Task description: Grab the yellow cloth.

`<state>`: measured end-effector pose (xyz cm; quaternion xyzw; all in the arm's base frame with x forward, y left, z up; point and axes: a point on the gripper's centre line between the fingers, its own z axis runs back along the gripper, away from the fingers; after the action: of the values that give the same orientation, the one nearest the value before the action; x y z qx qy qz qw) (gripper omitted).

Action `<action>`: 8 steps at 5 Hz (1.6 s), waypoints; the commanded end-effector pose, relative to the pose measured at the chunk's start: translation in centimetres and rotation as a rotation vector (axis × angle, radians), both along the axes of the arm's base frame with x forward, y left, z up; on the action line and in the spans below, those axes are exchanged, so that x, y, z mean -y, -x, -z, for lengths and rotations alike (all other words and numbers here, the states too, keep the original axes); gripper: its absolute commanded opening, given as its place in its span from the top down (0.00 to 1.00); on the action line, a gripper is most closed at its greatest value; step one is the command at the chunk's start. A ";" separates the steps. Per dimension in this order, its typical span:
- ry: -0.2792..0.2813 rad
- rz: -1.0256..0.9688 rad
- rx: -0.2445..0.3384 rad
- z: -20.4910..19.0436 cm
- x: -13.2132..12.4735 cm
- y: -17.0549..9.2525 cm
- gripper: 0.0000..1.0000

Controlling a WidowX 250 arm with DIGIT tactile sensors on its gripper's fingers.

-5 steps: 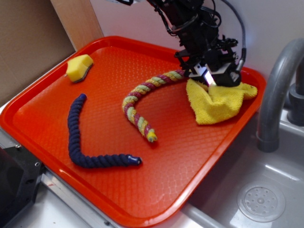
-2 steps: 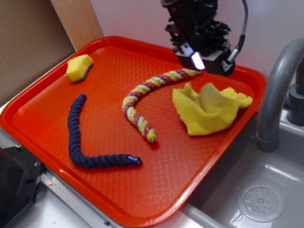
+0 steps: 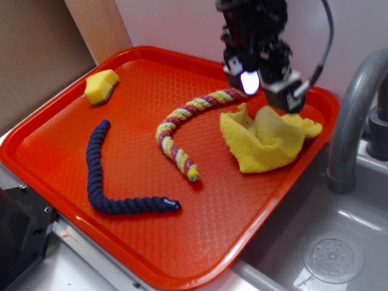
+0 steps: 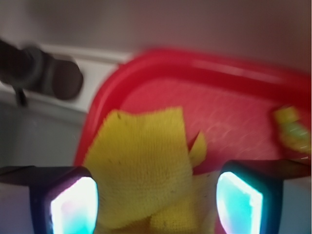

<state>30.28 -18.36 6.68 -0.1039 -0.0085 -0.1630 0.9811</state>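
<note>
Yellow cloth is crumpled at the tray's far right corner, beside the braided rope's end. Hand hovers directly above it, released and empty; in the wrist view the cloth sits between the spread fingers. Next move, I'd judge: straight down.

Looks like a kitchen sink corner: a grey faucet curves over a steel sink with a drain, and a red serving tray sits beside it.

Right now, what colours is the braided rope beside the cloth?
Yellow and maroon, braided rope, clearest in the exterior view.
</note>
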 end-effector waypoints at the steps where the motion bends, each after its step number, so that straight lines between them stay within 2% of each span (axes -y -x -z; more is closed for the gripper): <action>1: 0.011 0.262 0.018 0.1 4.2 0.8 0.00; 2: -0.023 0.263 -0.002 2.1 4.2 0.5 0.00; 3: 0.002 0.267 -0.015 3.5 4.6 0.6 0.00; 4: -0.022 0.289 0.022 3.2 5.9 1.1 0.95; 5: -0.031 0.296 0.051 2.3 5.7 1.3 1.00; 6: -0.032 0.272 0.086 1.3 4.9 1.3 1.00; 7: -0.059 0.196 0.084 -0.1 3.7 1.8 1.00; 8: -0.115 -0.052 0.147 -5.0 -0.3 2.8 1.00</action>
<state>27.44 -17.73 9.31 -0.0216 -0.0374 -0.1533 0.9872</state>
